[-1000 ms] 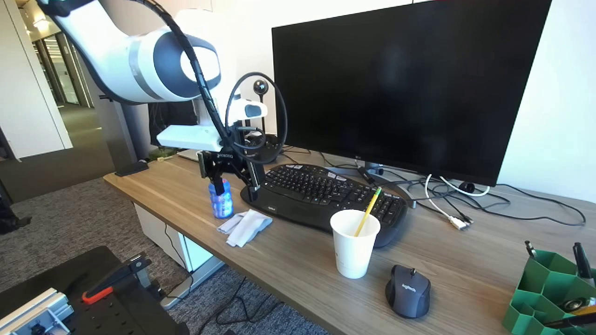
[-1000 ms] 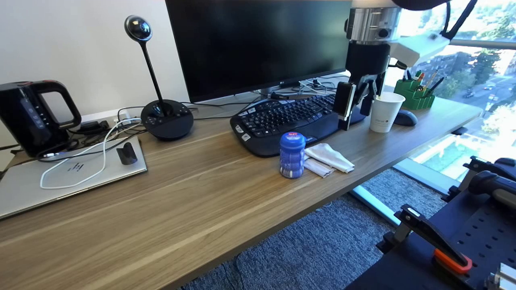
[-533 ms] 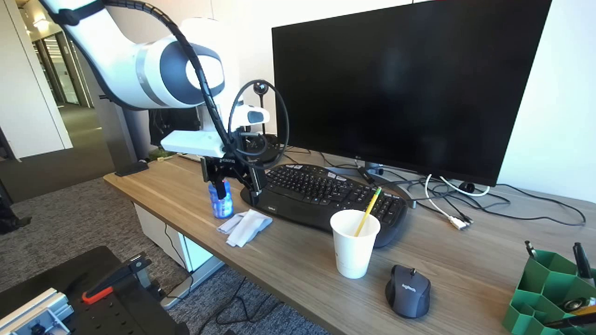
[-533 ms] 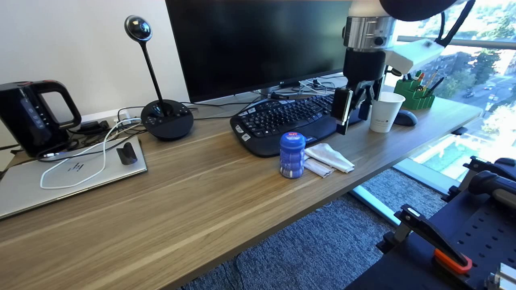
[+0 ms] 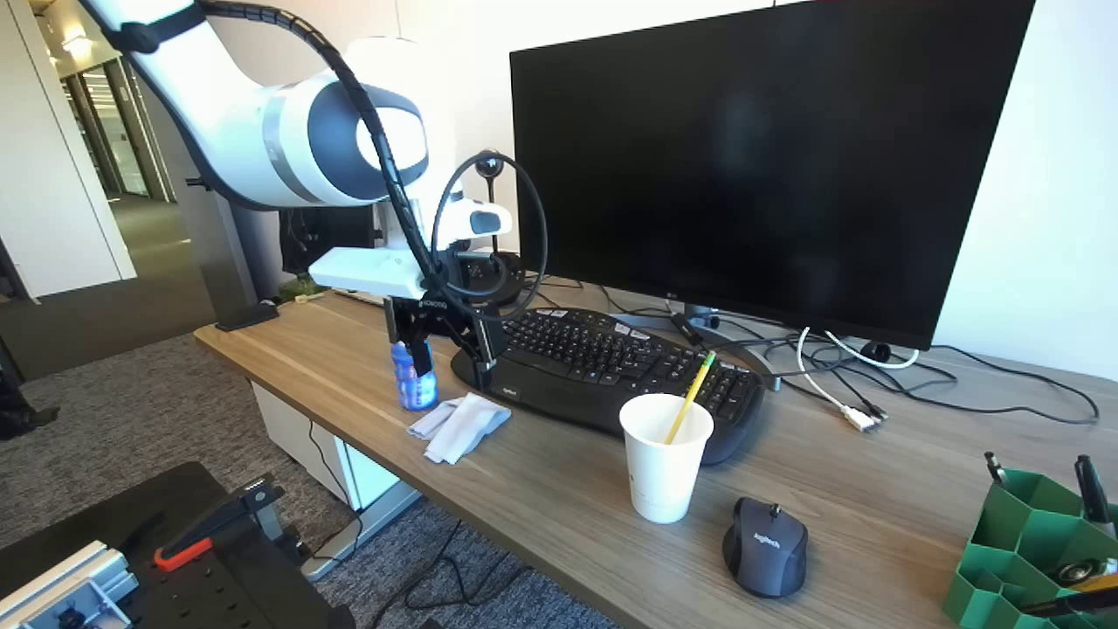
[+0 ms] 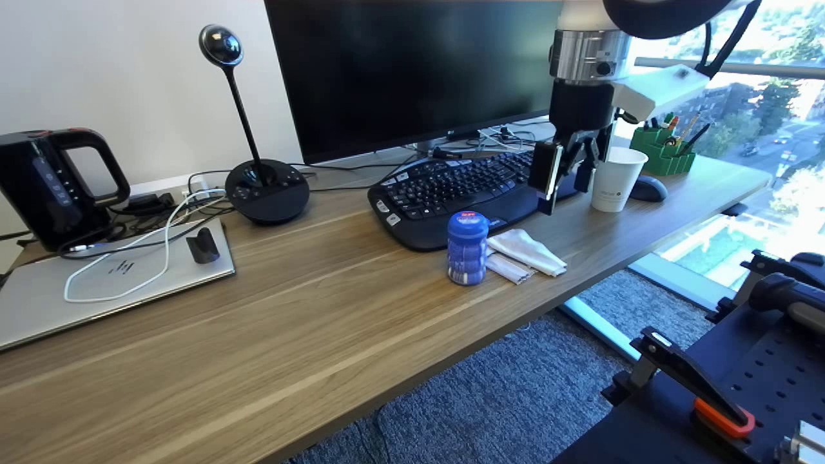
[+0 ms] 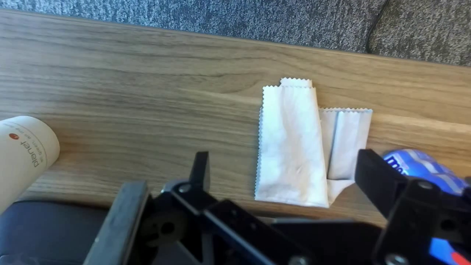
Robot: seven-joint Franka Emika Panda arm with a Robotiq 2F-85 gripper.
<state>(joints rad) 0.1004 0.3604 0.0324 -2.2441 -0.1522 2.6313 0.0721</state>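
Wrist view is showing the gripper (image 7: 282, 163) hovering, jaws spread and holding nothing, with the folded cloth (image 7: 296, 147) lying below on the tabletop (image 7: 158, 99). Descending well is likely needing centred jaws, clear of the blue container (image 7: 427, 169) standing beyond one jaw.

A pale folded cloth (image 7: 290, 147) with zigzag-cut edges is laid in two overlapping parts on a brown wood-grain tabletop (image 7: 147, 73). It is seen between the widely parted fingers of a black gripper (image 7: 285, 163). At the right, a rounded blue container (image 7: 423, 169) with pale markings is partly hidden by a finger. At the left edge, a white cup (image 7: 22, 162) printed "planet" is cut off, with a smooth dark object (image 7: 48, 228) below. Beyond the tabletop, speckled grey carpet (image 7: 220, 18) is crossed by a dark cord (image 7: 374, 24).
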